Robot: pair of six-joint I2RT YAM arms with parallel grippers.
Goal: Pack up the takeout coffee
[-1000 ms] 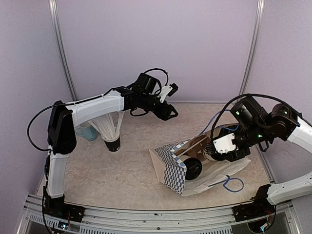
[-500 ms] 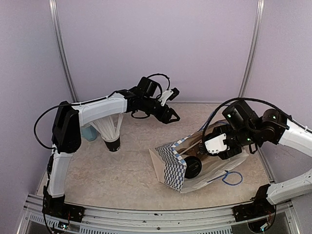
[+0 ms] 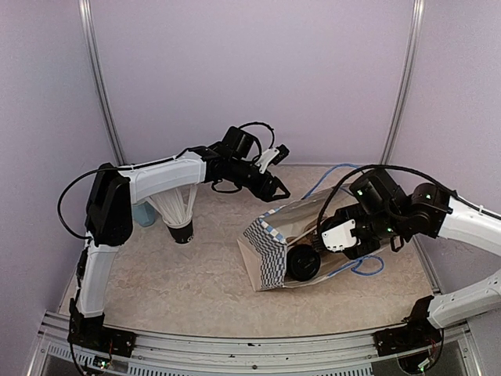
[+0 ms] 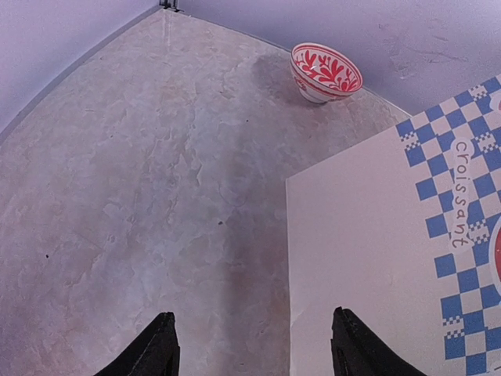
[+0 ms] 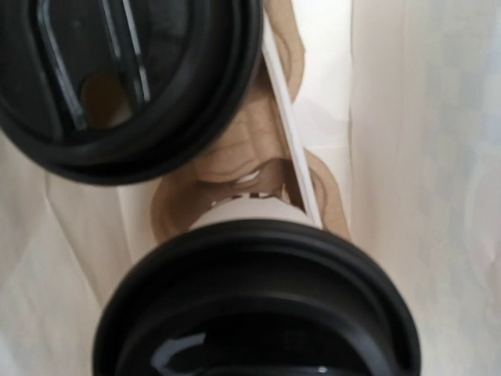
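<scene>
A paper bag (image 3: 266,249) with blue checks lies on its side, mouth toward the front. One takeout coffee lid (image 3: 304,262) shows black in that mouth. In the right wrist view two black lids fill the frame, one close (image 5: 258,305) and one farther (image 5: 117,78), both cups seated in a brown cardboard carrier (image 5: 262,133) inside the bag. My right gripper (image 3: 319,247) reaches into the bag and is shut on the near cup; its fingers are hidden under the lid. My left gripper (image 3: 275,188) (image 4: 254,341) hovers open over the bag's back edge (image 4: 368,258), holding nothing.
A black cup of white straws (image 3: 182,229) and a light-blue mug (image 3: 143,213) stand at the left. A red-patterned bowl (image 4: 325,72) sits by the right wall. The bag's blue cord handle (image 3: 362,266) lies on the table at the right.
My right gripper has moved left and back with the cup, and the bag has shifted and tipped up with it. The left gripper has moved slightly right, toward the bag.
</scene>
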